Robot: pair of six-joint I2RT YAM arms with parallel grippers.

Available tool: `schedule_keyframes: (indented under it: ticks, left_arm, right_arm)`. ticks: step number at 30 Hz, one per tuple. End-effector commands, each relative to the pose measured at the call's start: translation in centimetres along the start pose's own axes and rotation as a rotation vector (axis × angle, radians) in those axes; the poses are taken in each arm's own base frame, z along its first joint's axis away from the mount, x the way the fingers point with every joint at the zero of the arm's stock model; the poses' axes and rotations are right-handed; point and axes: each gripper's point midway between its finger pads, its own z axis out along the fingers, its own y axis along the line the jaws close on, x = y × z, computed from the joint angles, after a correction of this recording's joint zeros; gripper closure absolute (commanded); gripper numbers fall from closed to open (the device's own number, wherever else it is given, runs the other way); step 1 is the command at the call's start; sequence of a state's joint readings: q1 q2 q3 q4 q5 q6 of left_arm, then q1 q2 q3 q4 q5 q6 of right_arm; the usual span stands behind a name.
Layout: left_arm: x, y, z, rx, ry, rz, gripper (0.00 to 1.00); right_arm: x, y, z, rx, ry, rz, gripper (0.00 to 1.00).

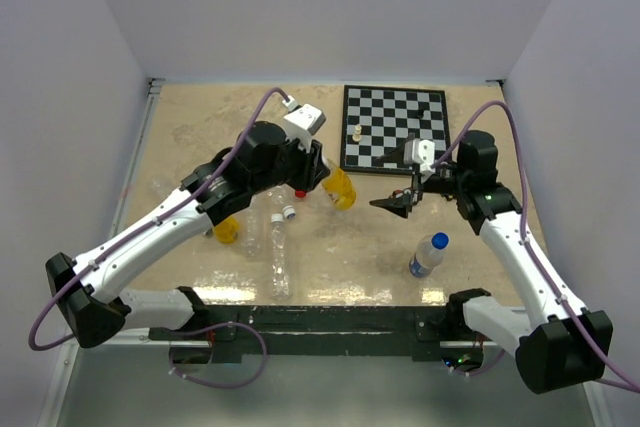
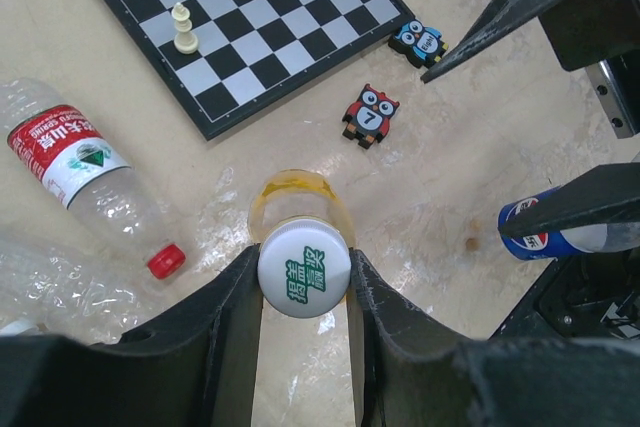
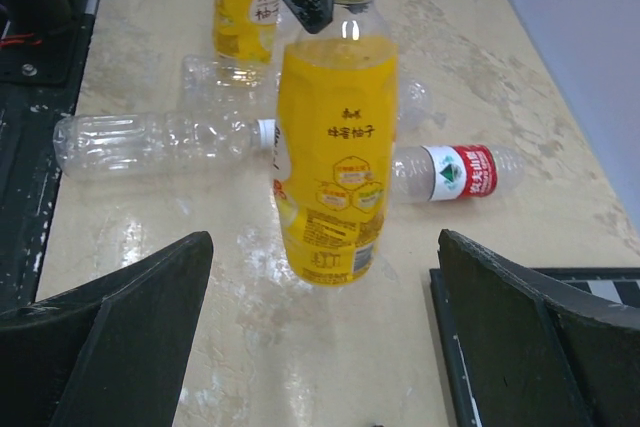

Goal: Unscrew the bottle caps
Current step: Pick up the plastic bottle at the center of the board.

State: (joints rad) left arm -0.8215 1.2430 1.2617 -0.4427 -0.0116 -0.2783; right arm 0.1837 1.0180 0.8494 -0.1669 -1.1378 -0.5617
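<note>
- The left end effector point(image 2: 303, 262) is clamped on the white cap point(image 2: 304, 269) of an orange-yellow bottle point(image 3: 335, 157); one dark finger point(image 2: 235, 317) presses each side of the cap, and the jaws are only narrowly apart, the width of the cap.
- From the left wrist view the cap's top, with green print, faces the camera, and the bottle's shoulder shows just beyond it.
- That bottle is held tilted above the bench point(image 1: 200, 137), near the front edge of the chessboard point(image 1: 393, 127).
- The right end effector point(image 1: 395, 204) has its fingers spread wide and holds nothing; it faces the same bottle from the side, close to it but not touching.
- In the right wrist view the bottle sits in the gap between the two wide-set fingers point(image 3: 130, 317), farther off.
- A second orange-yellow bottle point(image 1: 227, 230) stands behind the left arm, well apart from both end effectors.
- A clear bottle point(image 1: 425, 259) with its blue cap point(image 1: 440, 240) on stands beside the right arm, untouched.
- A red-capped bottle point(image 2: 70, 152) lies on the bench to the left of the gripped one.
</note>
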Motion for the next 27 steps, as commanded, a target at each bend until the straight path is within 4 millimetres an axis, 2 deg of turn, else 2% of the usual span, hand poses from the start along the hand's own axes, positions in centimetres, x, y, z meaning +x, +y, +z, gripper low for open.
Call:
schedule_keyframes:
  ticks: [1, 10, 27]
  left_arm:
    - [-1.8, -0.1, -1.2, 0.012, -0.069, -0.032, 1.00]
    - [-1.7, -0.1, -1.7, 0.032, -0.066, -0.040, 1.00]
    - [-1.7, 0.1, -2.4, 0.039, -0.078, -0.050, 1.00]
  right_arm:
    - [0.1, 1.1, 1.0, -0.062, -0.017, -0.019, 0.02]
    - [0.7, 2.1, 2.3, -0.114, -0.011, -0.006, 0.02]
    - [1.1, 2.5, 2.9, -0.134, -0.012, -0.002, 0.02]
